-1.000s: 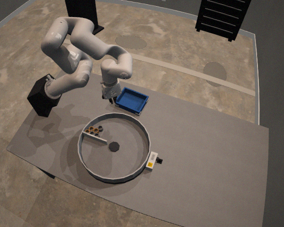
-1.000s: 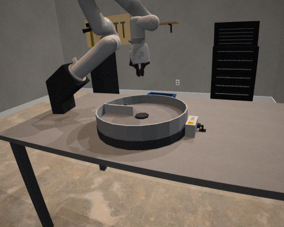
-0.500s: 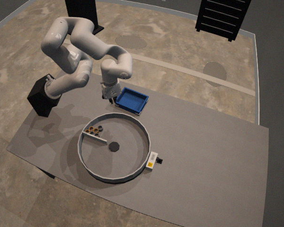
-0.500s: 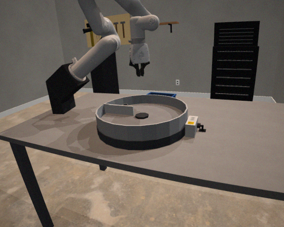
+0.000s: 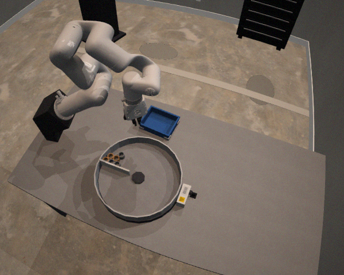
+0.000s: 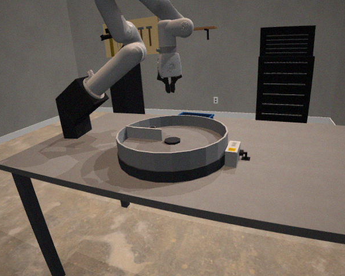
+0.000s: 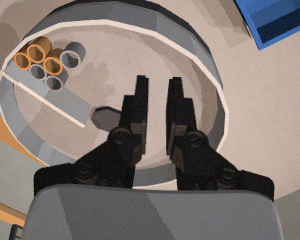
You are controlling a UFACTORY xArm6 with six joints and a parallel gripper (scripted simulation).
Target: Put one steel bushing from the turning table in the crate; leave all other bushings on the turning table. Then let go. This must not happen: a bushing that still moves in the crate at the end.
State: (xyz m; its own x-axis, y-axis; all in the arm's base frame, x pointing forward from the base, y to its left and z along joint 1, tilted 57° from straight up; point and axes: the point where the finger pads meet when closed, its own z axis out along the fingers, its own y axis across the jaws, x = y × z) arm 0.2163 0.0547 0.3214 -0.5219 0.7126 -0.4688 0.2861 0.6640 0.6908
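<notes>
The round turning table (image 5: 138,177) stands mid-table with a grey rim. Behind a short divider wall (image 5: 114,166) at its left lies a cluster of bushings (image 5: 114,157): grey steel ones, such as one at the cluster's right (image 5: 121,154), and orange brass ones (image 5: 109,156). They also show in the wrist view (image 7: 46,63). The blue crate (image 5: 159,121) sits behind the turning table and is empty. My gripper (image 5: 134,121) hangs high above the table between the turning table's far rim and the crate's left side. Its fingers stand narrow with nothing between them.
A black hub (image 5: 138,177) marks the turning table's centre. A white control box (image 5: 184,194) is fixed to its right rim. The arm's black base (image 5: 52,118) stands at the table's far left corner. A black rack (image 6: 285,74) stands behind the table.
</notes>
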